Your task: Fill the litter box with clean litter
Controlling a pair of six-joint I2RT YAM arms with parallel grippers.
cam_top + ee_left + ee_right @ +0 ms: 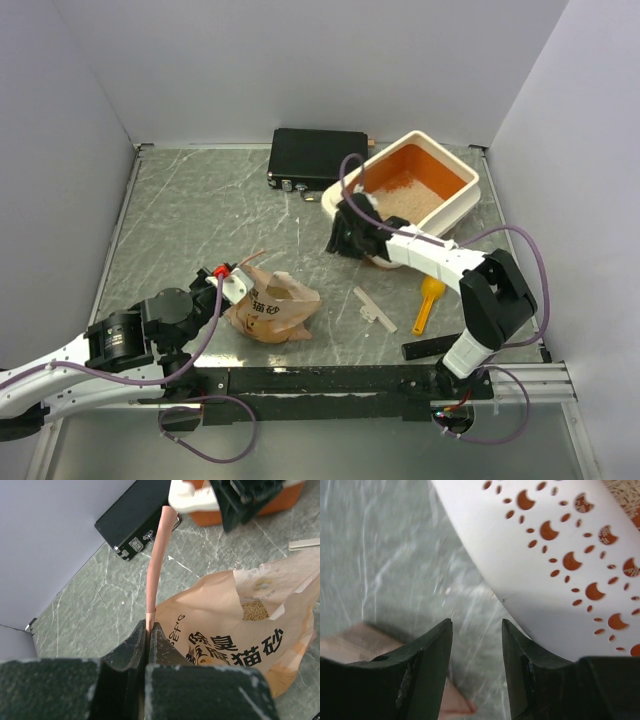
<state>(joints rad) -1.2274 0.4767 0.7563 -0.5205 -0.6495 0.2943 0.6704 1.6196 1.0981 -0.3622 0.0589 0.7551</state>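
Left gripper (149, 630): clamped flat on a thin edge of the paper litter bag (225, 635), at lower left of the top view. The bag is held upright by its top edge, well apart from the box, mouth not over it. Can't tell how much it holds. The left wrist view shows litter pellets inside the bag, through its open mouth.

Right gripper (476, 630): jaws apart, nothing between them, only table behind. It sits just beside the lower-left corner of the litter box (447, 155). The box's white perforated grille (520, 565) fills the upper right of the right wrist view. Can't tell whether it touches the box.

The litter box is at upper right of the top view, next to the black case (315, 157). Clean litter (415, 203) covers the lower-right part of the floor. Bare orange shows toward the upper left, so the layer is thin and uneven.

Judgement: partly filled, not done. What's left is another pour from the bag, then spreading it over the bare patch. The yellow scoop (428, 302) lies on the table at right of centre, in neither gripper.
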